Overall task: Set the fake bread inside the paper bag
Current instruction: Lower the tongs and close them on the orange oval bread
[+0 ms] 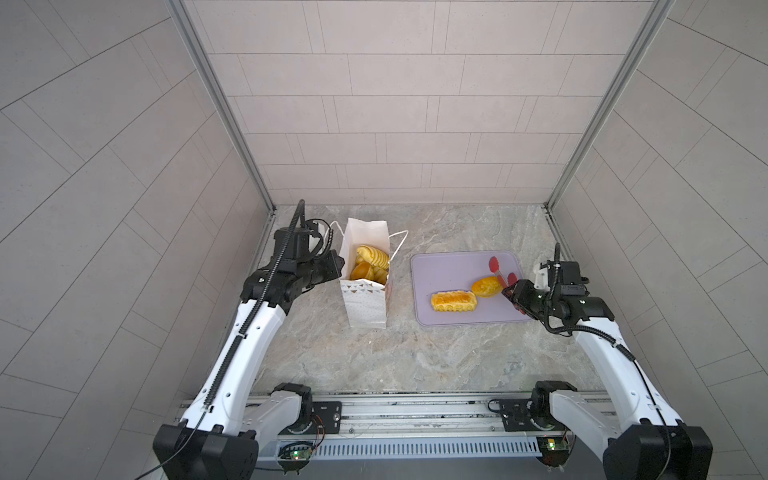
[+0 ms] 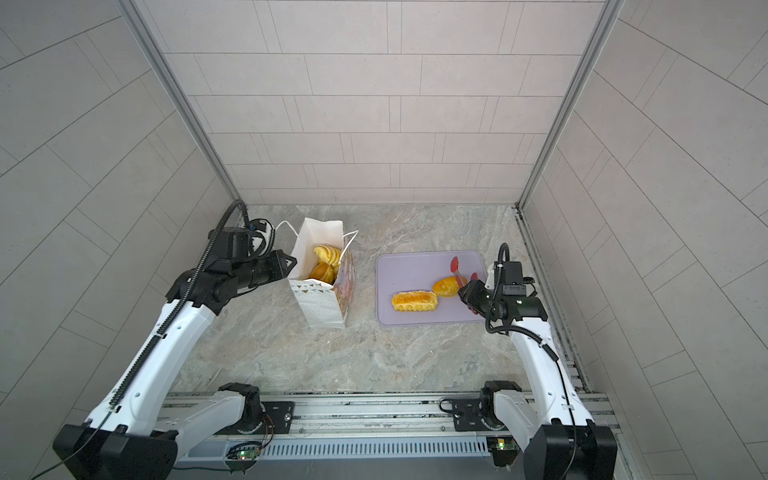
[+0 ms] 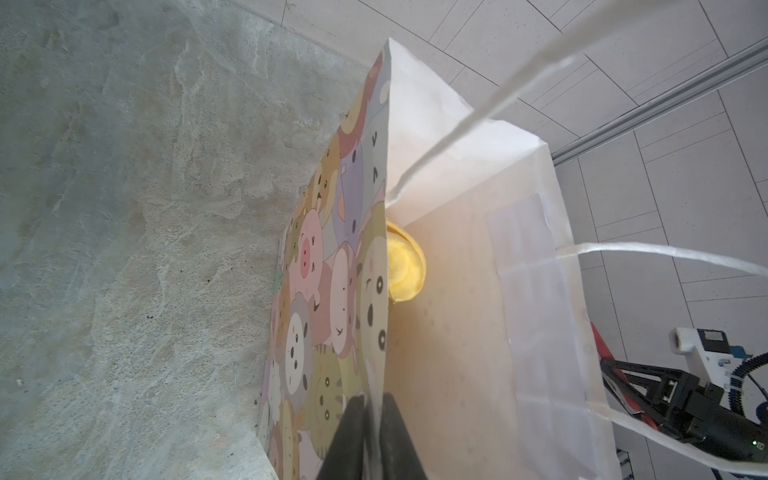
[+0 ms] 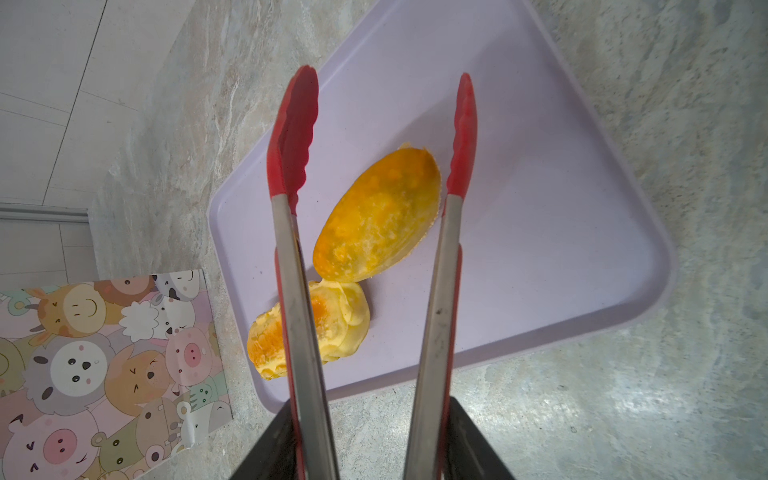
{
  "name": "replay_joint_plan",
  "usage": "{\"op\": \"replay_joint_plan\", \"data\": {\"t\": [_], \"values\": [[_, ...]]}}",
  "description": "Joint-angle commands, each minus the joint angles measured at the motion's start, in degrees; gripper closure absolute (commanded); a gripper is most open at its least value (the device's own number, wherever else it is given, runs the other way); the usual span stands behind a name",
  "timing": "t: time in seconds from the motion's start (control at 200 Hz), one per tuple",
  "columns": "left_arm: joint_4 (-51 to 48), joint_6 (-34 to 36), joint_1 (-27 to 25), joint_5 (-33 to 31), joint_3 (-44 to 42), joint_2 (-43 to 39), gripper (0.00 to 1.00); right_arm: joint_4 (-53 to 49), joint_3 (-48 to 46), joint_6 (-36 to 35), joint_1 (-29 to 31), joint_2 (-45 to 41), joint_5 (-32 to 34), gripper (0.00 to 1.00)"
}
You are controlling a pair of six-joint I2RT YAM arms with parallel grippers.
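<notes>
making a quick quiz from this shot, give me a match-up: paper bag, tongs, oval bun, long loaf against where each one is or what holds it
1 paper bag
2 tongs
3 oval bun
4 long loaf

a on the lilac tray, on the side nearer the right gripper
b rim pinched by the left gripper
c on the lilac tray, on the side nearer the paper bag
d held in the right gripper, arms spread

Pairs: 1-b, 2-d, 3-a, 4-c

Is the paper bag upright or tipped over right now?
Upright. The paper bag stands on its base, mouth open upward, fake bread visible inside, left gripper pinching its rim.
</notes>
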Motion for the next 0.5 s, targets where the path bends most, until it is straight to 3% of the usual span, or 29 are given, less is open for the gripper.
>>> {"op": "replay_joint_plan", "data": {"t": [0.0, 0.495], "values": [[-1.1, 0.5, 0.3, 0.0, 0.1, -0.3, 0.86, 2.1, -0.9, 1.3, -0.3, -1.6, -0.8, 0.48], [-0.9, 0.3, 0.4, 0.0, 0.0, -0.3, 0.86, 5.8, -4.9, 4.0, -0.3, -1.9, -3.3, 0.52]]}}
